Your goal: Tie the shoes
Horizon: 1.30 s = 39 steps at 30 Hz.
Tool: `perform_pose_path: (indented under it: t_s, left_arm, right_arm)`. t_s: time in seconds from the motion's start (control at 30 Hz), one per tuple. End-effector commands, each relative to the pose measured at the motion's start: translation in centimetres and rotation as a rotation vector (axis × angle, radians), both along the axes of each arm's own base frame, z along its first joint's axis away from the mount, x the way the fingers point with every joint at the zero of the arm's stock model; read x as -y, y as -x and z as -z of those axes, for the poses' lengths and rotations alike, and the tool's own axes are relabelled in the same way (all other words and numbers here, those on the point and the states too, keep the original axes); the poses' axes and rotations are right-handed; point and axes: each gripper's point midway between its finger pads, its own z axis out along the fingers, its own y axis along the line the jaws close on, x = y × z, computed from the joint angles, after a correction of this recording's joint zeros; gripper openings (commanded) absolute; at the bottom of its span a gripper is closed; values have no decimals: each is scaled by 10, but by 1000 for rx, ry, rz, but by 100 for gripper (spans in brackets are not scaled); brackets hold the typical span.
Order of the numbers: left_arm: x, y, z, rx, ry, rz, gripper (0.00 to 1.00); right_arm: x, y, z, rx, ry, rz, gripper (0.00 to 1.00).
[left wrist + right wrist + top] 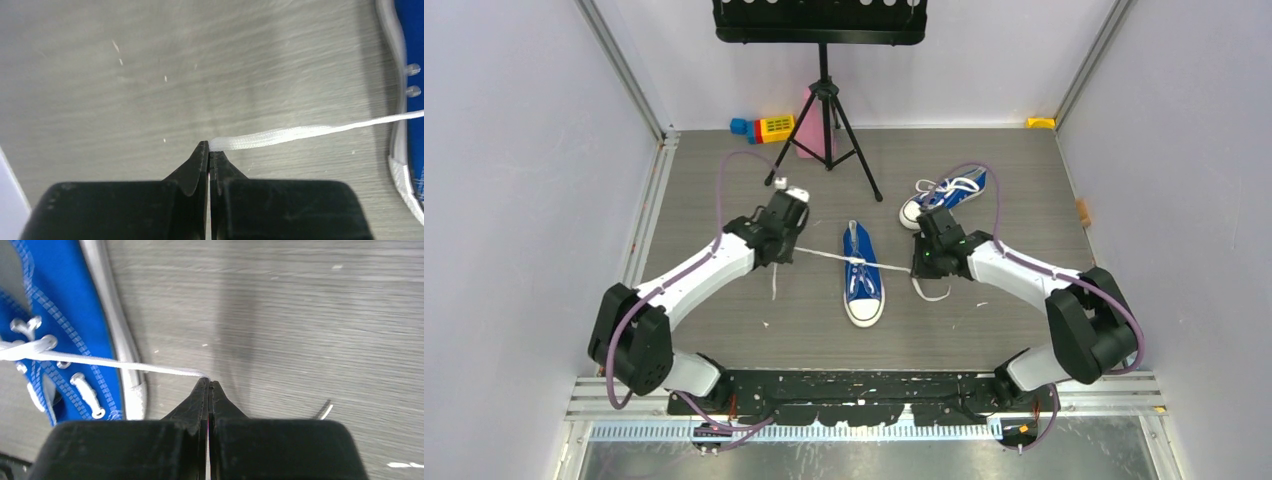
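Observation:
A blue sneaker (862,277) with a white toe cap lies mid-table, toe toward me. Its white lace (824,255) runs taut out to both sides from a crossing over the tongue. My left gripper (786,250) is shut on the left lace end (270,137), left of the shoe (407,115). My right gripper (916,268) is shut on the right lace end (125,362), right of the shoe (65,335). The second blue sneaker (944,195) stands upright at the back right, behind the right gripper, with laces tied in a bow.
A black tripod stand (826,110) rises at the back centre. A pink block (809,125) and coloured toy blocks (764,127) lie by the back wall. A yellow piece (1041,122) sits in the back right corner. Loose lace tails hang to the table under both grippers.

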Motion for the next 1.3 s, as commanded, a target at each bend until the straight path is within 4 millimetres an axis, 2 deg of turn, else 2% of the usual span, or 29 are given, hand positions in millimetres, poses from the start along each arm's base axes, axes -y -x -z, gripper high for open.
perform_pose_path:
  t_s: [0.0, 0.13, 0.27, 0.37, 0.47, 0.63, 0.7, 0.83, 0.87, 0.93, 1.0, 1.1, 1.27]
  left_arm:
    - [-2, 25, 25, -149, 295, -139, 0]
    - [-12, 42, 64, -308, 359, -227, 0]
    - [-18, 47, 94, -413, 378, -307, 0]
    - [-38, 45, 111, -430, 369, -415, 0]
    - [-51, 44, 118, -425, 388, -489, 0]
    - [-64, 37, 112, -366, 401, -530, 0]
    - [-61, 35, 110, -381, 403, -520, 0]
    - [-37, 35, 104, -417, 384, -374, 1]
    - [-33, 35, 100, -399, 363, -349, 5]
    - [-27, 33, 90, -349, 316, -296, 20]
    - [-16, 33, 79, -305, 290, -230, 34]
    - [-3, 31, 62, -261, 257, -147, 44]
    - [10, 22, 46, -215, 189, -41, 51]
  right_arm:
    - [36, -25, -22, 74, 61, 171, 0]
    - [57, -31, -19, 72, 95, 252, 0]
    - [72, -34, -16, 77, 132, 307, 0]
    - [80, -36, -15, 88, 160, 347, 0]
    - [90, -34, -12, 78, 207, 383, 0]
    - [92, -33, -9, 67, 230, 374, 0]
    - [90, -33, -8, 60, 229, 361, 0]
    - [70, -32, -13, 38, 152, 264, 0]
    - [63, -31, -16, 38, 121, 229, 0]
    - [53, -29, -24, 38, 67, 190, 0]
    - [44, -26, -31, 39, 22, 152, 15]
    - [40, -23, -39, 46, -6, 132, 37]
    - [35, -14, -52, 48, -44, 98, 52]
